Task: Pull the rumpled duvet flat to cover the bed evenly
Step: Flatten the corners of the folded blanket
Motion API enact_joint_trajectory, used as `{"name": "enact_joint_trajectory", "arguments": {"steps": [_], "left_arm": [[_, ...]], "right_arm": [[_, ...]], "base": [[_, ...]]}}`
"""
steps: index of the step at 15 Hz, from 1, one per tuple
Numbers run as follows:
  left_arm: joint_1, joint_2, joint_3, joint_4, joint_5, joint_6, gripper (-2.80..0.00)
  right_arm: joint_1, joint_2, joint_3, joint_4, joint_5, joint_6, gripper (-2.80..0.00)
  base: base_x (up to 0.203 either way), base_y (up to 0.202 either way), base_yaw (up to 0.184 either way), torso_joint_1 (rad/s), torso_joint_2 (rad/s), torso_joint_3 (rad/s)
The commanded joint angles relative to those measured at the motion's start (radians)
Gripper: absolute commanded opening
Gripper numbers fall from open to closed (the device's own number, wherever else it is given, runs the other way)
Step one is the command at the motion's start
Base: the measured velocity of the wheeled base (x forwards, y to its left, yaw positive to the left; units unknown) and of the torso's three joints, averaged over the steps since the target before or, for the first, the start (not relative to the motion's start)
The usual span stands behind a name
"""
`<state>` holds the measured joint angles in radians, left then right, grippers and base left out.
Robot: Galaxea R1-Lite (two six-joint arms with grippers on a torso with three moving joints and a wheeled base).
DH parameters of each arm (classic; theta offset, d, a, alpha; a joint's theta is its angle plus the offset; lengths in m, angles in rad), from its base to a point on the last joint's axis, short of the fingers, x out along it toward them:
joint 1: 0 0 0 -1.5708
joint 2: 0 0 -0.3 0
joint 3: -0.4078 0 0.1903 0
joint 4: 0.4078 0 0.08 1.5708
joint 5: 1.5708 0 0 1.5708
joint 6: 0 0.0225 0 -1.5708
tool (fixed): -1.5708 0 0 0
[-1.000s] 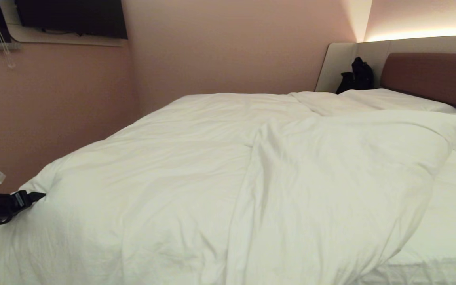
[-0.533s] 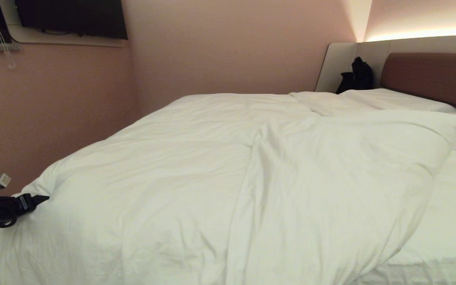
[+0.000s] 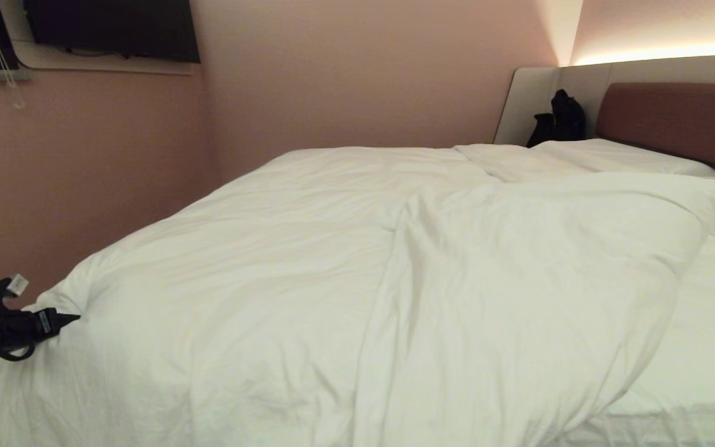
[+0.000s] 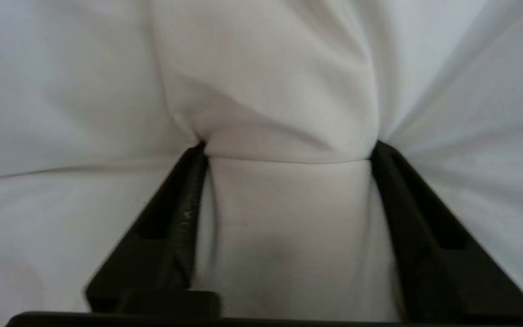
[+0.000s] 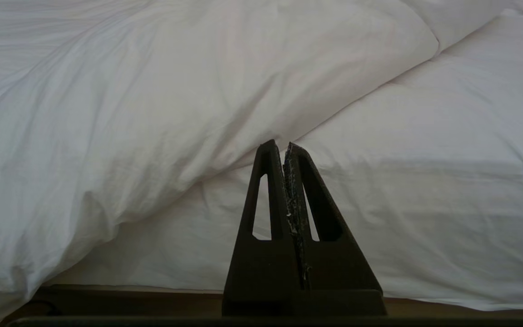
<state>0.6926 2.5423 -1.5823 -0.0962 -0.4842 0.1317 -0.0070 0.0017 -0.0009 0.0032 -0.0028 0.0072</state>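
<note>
Head view: the duvet fills most of the frame, lying rumpled across the bed, with a thick fold running down the middle and bare sheet showing at lower right. At the left edge, the left gripper pushes into the duvet's corner. A dark bag sits at upper right by the headboard.

Left wrist view: the left gripper's fingers stand spread, pressed into the duvet, a bulge of fabric bunched between them.

Right wrist view: the right gripper, low in the centre, has its fingers pressed together, empty, pointing at the duvet's edge.
</note>
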Motion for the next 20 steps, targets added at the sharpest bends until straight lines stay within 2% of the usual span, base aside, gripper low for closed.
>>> {"name": "enact_joint_trajectory", "arguments": {"steps": [1, 8, 13, 15, 19, 20], "left_arm": [[0.001, 0.009, 0.001, 0.001, -0.001, -0.001, -2.8], [0.006, -0.026, 0.017, 0.002, 0.001, -0.008, -2.8], [0.059, -0.062, 0.039, 0.001, 0.013, -0.004, -2.8], [0.09, -0.074, 0.029, 0.001, 0.046, 0.0, -2.8], [0.136, -0.091, 0.009, 0.002, 0.08, 0.049, -2.8], [0.154, -0.087, 0.001, 0.002, 0.127, 0.088, -2.8]], "right_arm": [[-0.001, 0.0, -0.001, 0.0, 0.001, -0.001, -2.8], [-0.001, 0.0, 0.001, 0.0, 0.001, 0.0, -2.8], [-0.001, 0.0, -0.001, 0.0, 0.0, -0.001, -2.8], [-0.001, 0.0, 0.001, 0.0, 0.001, 0.0, -2.8], [-0.001, 0.0, 0.0, 0.0, 0.001, 0.0, -2.8], [-0.001, 0.0, 0.001, 0.0, 0.001, -0.001, -2.8]], "base": [[0.0, 0.0, 0.0, 0.0, 0.0, 0.0], [0.0, 0.0, 0.0, 0.0, 0.0, 0.0], [0.0, 0.0, 0.0, 0.0, 0.0, 0.0], [0.0, 0.0, 0.0, 0.0, 0.0, 0.0], [0.0, 0.0, 0.0, 0.0, 0.0, 0.0], [0.0, 0.0, 0.0, 0.0, 0.0, 0.0]]}}
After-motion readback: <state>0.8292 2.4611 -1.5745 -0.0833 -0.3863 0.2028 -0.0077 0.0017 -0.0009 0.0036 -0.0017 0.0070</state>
